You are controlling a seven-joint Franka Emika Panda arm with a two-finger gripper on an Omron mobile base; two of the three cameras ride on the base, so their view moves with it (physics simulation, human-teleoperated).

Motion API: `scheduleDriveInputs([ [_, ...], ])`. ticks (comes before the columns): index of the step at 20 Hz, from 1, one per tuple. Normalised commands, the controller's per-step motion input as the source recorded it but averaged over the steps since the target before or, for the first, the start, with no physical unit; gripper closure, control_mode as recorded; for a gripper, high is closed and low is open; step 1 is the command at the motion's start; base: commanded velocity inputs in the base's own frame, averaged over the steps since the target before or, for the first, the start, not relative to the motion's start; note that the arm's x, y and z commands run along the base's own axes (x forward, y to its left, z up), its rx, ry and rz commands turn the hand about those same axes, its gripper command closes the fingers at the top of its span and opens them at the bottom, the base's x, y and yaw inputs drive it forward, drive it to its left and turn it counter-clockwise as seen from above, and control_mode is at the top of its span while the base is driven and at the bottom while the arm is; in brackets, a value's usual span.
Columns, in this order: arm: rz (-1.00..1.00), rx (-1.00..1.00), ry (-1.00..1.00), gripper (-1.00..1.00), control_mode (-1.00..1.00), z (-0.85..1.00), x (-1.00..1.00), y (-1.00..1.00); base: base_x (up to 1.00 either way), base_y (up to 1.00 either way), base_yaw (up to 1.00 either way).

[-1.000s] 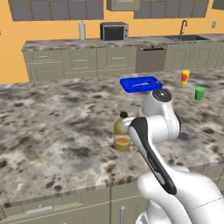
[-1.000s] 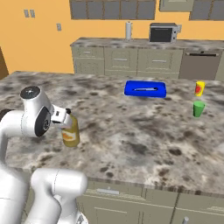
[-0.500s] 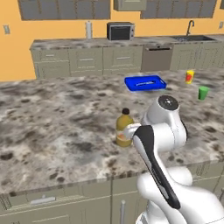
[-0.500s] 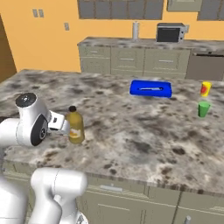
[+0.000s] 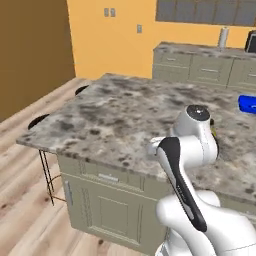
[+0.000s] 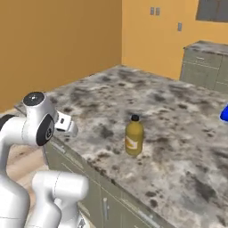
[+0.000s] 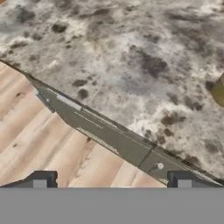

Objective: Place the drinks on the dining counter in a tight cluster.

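1. The amber juice jug [image 6: 134,136] stands upright on the dining counter [image 6: 178,133], black cap up and its orange label facing the camera in the right base view.
2. It sits a little in from the counter's near edge, with bare speckled granite all round it; nothing touches it.
3. In the hand view a sliver of the jug shows at the right border [image 7: 218,91], on the granite well inside the edge.
4. The gripper [image 7: 112,179] hangs out past the counter's near edge, above the wooden floor [image 7: 52,144], looking down across the cabinet fronts [image 7: 109,140] toward the stone top.
5. Its two dark finger tips [image 7: 40,178] stand far apart at the bottom of the hand view, so the pincer is spread wide, with nothing between them.
6. The jug is apart from the pincer: it lies ahead of it and off to the right in the hand view, with a stretch of counter top and the counter edge between.
7. In the right base view the hand end of the arm [image 6: 67,126] sits to the left of the jug, near the counter's edge, with a clear gap to the bottle.
8. In the left base view the arm's white upper joint [image 5: 197,132] blocks the jug, apart from a thin yellow trace at its right side.
9. A blue tray [image 5: 248,104] rests on the counter at the far right of that view, well apart from the arm.
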Motion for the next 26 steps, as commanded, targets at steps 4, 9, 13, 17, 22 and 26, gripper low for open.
scheduleDriveInputs([
  [4, 0.00, 0.00, 0.00, -1.00, 1.00, 0.00, 0.00, 0.00, -0.10, 0.17, 0.98],
  [9, 0.00, 0.00, 0.00, -1.00, 1.00, 0.00, 0.00, 0.00, -0.09, 0.16, 0.98],
  [13, 0.00, 0.00, 0.00, -1.00, 1.00, 0.00, 0.00, 0.00, -0.04, 0.16, 0.94],
  [17, 0.00, 0.00, 0.00, -1.00, 1.00, 0.00, 0.00, 0.00, 0.00, 0.12, 0.90],
  [22, 0.00, 0.00, 0.00, -1.00, 1.00, 0.00, 0.00, 0.00, 0.18, 0.02, 0.78],
  [26, 0.00, 0.00, 0.00, -1.00, 1.00, 0.00, 0.00, 0.00, 0.52, 0.00, 0.53],
])
